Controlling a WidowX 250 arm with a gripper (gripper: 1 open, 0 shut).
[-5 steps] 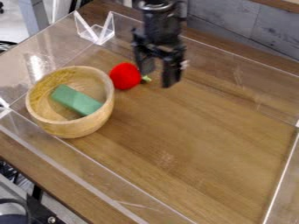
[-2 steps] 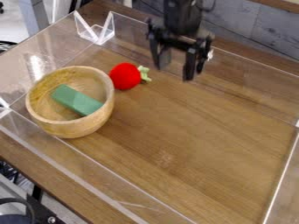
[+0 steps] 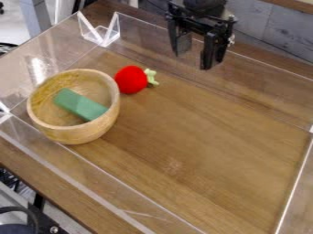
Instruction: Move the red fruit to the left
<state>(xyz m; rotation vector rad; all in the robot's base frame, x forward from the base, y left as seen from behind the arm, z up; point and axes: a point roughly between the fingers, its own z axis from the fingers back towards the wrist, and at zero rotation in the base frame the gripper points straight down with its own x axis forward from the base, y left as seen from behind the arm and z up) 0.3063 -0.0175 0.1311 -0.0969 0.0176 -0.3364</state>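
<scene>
Gripper [image 3: 199, 50] hangs with fingers spread wide, empty, up right of the red fruit [image 3: 132, 79], which sits on the table [image 3: 208, 137] touching the wooden bowl [image 3: 73, 106] holding a green block [image 3: 80, 105].

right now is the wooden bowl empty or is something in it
Not empty. The wooden bowl holds a green block lying flat inside; the red fruit sits outside, beside its rim.

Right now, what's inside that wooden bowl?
A green block lies inside the wooden bowl, slanted across the bottom. The patch of bowl floor under the block is covered, so nothing there can be seen.
</scene>
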